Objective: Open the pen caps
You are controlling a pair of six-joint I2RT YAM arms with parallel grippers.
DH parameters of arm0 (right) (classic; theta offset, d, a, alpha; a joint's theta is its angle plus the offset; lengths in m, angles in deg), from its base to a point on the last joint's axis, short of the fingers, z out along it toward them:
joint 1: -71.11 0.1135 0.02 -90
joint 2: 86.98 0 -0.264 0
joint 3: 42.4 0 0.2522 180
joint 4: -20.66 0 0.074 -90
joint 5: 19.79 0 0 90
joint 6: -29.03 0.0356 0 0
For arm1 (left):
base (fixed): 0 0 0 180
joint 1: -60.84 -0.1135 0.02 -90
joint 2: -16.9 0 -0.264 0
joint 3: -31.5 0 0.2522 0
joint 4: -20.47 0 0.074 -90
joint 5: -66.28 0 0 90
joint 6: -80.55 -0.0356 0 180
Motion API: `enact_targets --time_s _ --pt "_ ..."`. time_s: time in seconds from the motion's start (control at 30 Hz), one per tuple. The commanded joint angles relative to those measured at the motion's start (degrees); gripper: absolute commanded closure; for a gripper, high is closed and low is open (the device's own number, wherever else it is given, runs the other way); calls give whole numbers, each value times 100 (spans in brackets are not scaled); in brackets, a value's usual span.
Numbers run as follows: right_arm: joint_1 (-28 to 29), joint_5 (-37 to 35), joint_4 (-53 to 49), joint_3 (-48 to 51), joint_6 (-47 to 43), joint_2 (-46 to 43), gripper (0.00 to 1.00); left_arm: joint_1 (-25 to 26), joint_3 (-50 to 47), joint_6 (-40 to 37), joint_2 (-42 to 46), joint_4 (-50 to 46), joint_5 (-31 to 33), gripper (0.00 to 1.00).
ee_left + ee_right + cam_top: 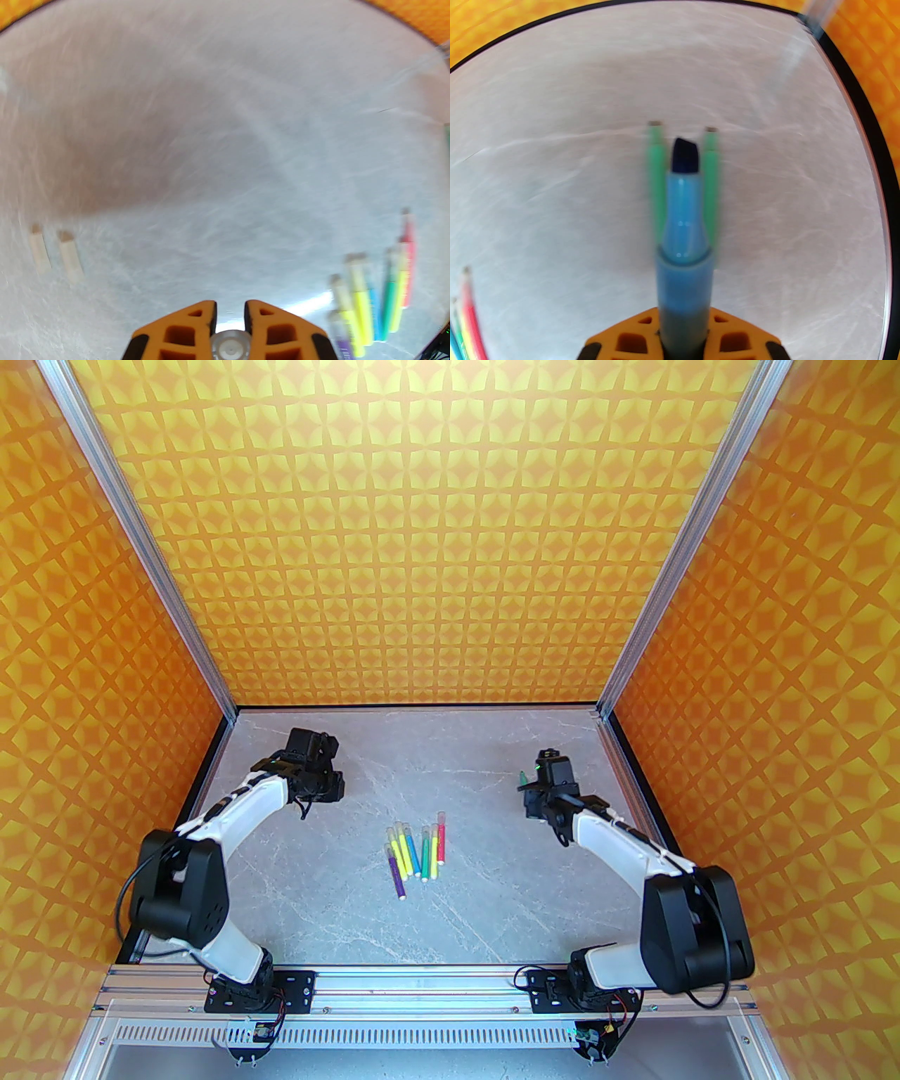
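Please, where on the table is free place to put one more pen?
Free: the near table between arm bases and pens; also the far strip along the back wall. Crowded: the centre, and before the right pincer, where two green pens lie.

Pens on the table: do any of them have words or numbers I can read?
No text here can be read.
The purple pen: pale print on its barrel, too blurred to read.
The other pens: too small to show any lettering.
The blue pen: no print visible.
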Motion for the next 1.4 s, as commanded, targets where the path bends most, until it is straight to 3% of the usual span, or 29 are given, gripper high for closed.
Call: enact_targets --time_s 0.0,0.4,1.37 --pt "-329 121 78 -287 -68 315 100 -51 409 -150 -283 -389 453 100" --pt "-660 129 -178 -1135 -57 1628 100 -164 980 -230 -1130 -806 1124 100" --pt "-756 464 -362 -1522 120 2358 93 -429 1020 -247 -1695 -870 1474 91"
